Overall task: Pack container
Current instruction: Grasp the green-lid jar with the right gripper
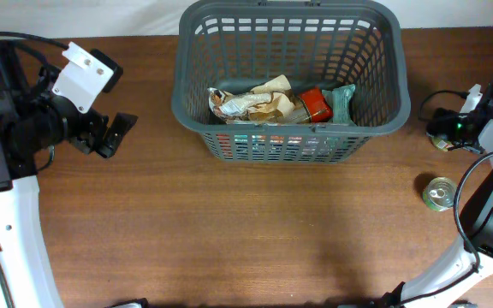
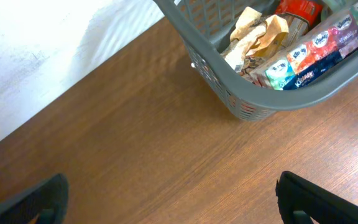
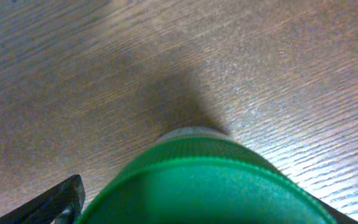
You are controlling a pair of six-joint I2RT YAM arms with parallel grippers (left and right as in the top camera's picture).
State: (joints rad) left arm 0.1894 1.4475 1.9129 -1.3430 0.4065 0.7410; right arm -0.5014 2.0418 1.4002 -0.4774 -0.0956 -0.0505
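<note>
The container [image 1: 193, 68], a large dark grey basket with slotted walls, stood at the middle of the counter's [image 1: 229, 239] far edge, its back rim reaching that edge. Inside lay a crumpled paper bag [image 1: 255, 103], a red can [image 1: 315, 104] just beside it on the right, and a teal packet [image 1: 343, 101] against the right wall. The left wrist view also showed a row of tissue packs [image 2: 303, 59] along the near wall.

The left claw [image 1: 114, 135] hung near the counter's left edge, well apart from the container and holding nothing. Its fingers [image 2: 39, 199] were spread wide, one at each lower corner of the wrist view, with bare wood between them.

The right claw [image 1: 446, 128] was at the counter's right edge, about level with the container's front wall, near it but not touching. A green-capped object [image 3: 204, 180] filled the lower part of the right wrist view, with one dark finger [image 3: 58, 202] just beside it on the left. The cap sat so close to the lens that I could not tell whether the claw pinched it or merely stood around it.

A small tin can [image 1: 439, 193] stood upright by the right edge, nearer the front than the right claw and apart from it.
</note>
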